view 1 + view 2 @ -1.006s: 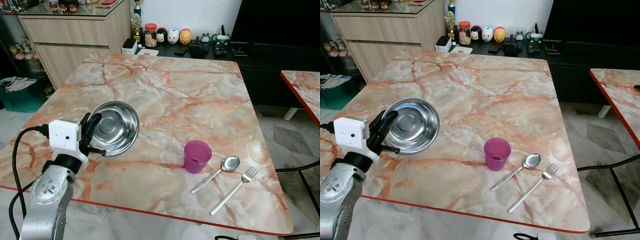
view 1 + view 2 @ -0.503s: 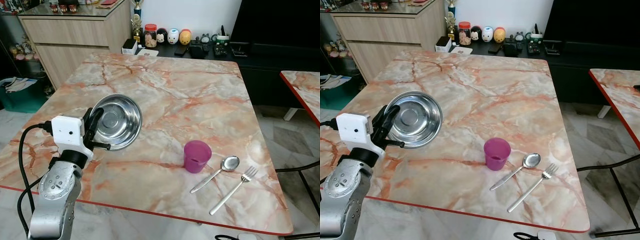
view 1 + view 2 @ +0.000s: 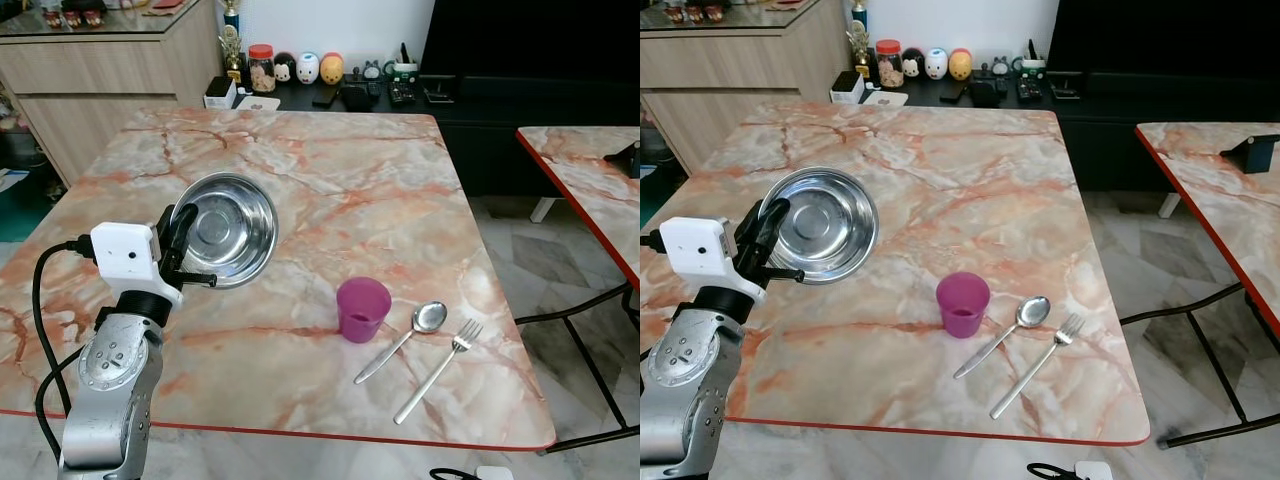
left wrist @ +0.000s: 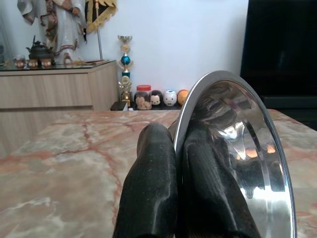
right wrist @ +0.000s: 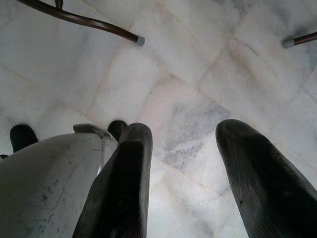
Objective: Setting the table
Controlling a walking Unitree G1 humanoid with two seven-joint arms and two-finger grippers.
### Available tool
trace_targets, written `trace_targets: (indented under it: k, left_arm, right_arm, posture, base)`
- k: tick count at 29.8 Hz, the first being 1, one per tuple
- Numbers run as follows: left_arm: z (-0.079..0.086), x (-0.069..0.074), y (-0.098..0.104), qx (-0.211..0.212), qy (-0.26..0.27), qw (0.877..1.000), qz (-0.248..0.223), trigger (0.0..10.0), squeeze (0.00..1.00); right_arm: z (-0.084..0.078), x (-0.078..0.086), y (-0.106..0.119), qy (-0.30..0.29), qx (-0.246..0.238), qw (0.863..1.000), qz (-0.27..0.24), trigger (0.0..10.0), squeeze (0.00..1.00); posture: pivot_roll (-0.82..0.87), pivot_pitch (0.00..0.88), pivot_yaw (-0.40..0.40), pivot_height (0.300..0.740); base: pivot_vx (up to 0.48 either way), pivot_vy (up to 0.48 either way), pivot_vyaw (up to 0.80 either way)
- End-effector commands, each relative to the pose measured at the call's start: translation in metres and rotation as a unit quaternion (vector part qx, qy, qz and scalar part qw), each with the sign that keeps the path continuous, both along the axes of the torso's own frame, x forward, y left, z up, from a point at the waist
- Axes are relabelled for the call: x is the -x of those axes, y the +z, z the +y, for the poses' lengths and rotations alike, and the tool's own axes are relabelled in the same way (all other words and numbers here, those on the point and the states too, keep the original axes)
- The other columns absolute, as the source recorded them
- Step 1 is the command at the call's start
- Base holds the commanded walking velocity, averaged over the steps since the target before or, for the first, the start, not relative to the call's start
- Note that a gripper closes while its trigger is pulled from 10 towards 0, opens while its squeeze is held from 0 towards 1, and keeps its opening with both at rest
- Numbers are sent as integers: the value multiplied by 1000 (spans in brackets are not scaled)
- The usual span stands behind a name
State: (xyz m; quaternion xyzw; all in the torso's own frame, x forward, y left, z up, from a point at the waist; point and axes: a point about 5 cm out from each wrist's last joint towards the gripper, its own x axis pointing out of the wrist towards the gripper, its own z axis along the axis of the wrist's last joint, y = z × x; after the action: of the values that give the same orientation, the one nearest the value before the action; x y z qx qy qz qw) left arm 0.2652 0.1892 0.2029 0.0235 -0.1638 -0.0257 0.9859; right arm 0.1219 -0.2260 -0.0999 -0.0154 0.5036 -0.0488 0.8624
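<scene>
My left gripper has matt, finely ribbed black fingers pinching a mirror-bright steel bowl. The table looks like glossy marble; the cup is plastic.

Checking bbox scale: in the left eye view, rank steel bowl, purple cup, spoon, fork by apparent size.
1. steel bowl, held nearer the camera by the left gripper
2. fork and spoon, similar length
3. purple cup

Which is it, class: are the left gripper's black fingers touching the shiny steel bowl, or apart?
Touching. In the left wrist view the fingers pinch the steel bowl's rim between them, one on each side.
</scene>
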Motion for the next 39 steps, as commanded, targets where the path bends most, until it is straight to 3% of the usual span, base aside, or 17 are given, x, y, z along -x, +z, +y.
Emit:
trace_targets:
  k: [1,11,33,39]
  left_arm:
    - [3,0,8,7,8,1000,-17,10000,0]
    - [-2,0,5,23,2,1000,-12,10000,0]
    - [-5,-2,3,24,-7,1000,-7,10000,0]
    - [-8,-3,3,20,-11,1000,-7,10000,0]
  right_arm:
    - [-1,1,0,-2,-1,1000,-1,10000,0]
    - [-1,1,0,-3,-2,1000,-1,10000,0]
    - [1,4,-1,-3,-6,1000,1,10000,0]
    - [1,5,-2,-3,-7,1000,2,10000,0]
  posture:
    - [-9,0,-25,732]
    - [-8,0,-26,732]
    - [-14,0,-9,732]
    - [-15,0,-7,732]
  base:
    - [0,0,0]
    - [0,0,0]
    - [-280,0,0]
    - [0,0,0]
